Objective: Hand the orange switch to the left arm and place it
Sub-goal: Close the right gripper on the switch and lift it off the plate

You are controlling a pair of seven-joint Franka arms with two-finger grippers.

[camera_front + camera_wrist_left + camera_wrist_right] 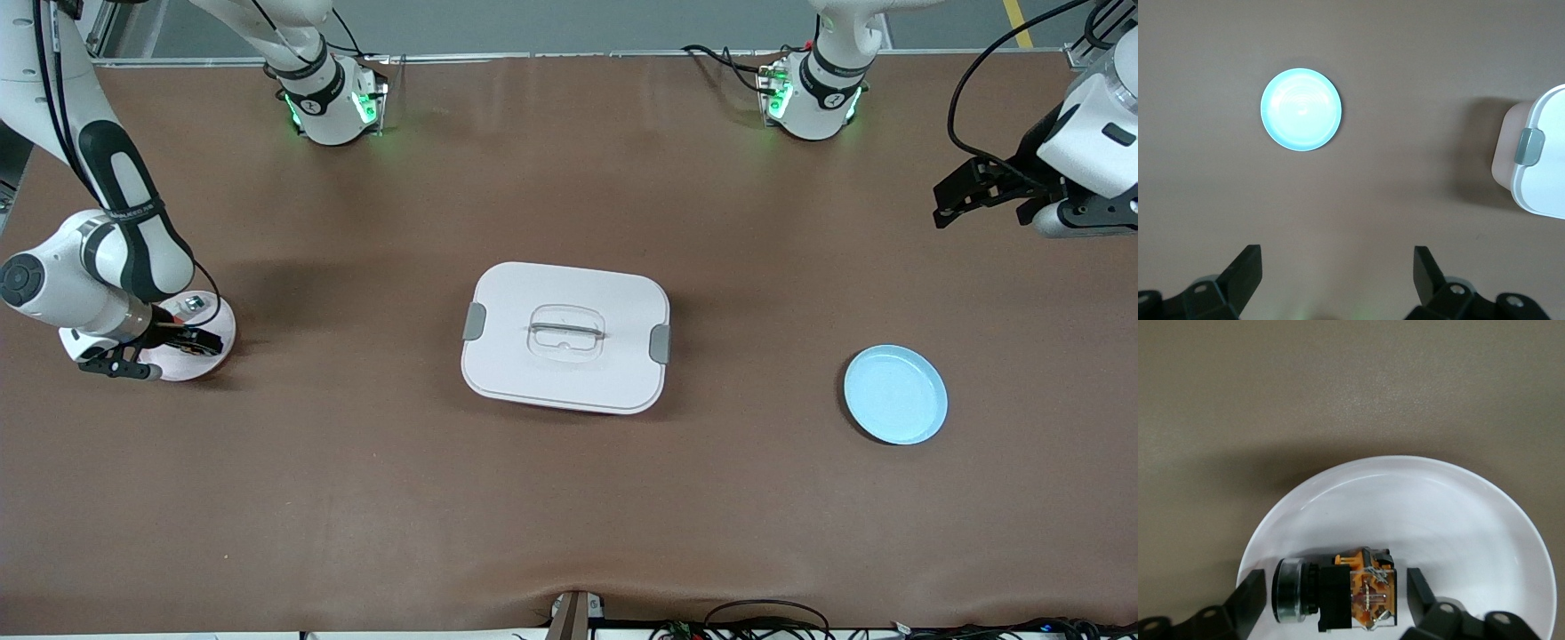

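Task is judged to be at its first step: the small orange switch with black body and silvery round end (1335, 592) is seen lying on its side in the pale pink round plate (216, 348) at the right arm's end of the brown worktop (569, 516), not yet lifted. The right pincer (1331, 597) is lowered onto that plate with its black fingers (1250, 601) spread on either side of the switch; the jaws are open, nothing is gripped, and contact with the part cannot be confirmed. Left to do, as judged: closing on the switch, lifting, a handover to the other arm clear of the large white rounded lidded box with grey side clips (566, 336), and presumably a drop into the light blue round plate (895, 394), which is empty. The box sits mid-worktop between the two plates, well apart from both. The right arm is bent down low from its base, wrist pointing almost straight down over the pink plate. The left arm is held up and waits at its own end of the worktop; the left pincer (978, 191) hangs over bare worktop, jaws open and empty, with the blue plate and a box corner seen below in the left wrist view.
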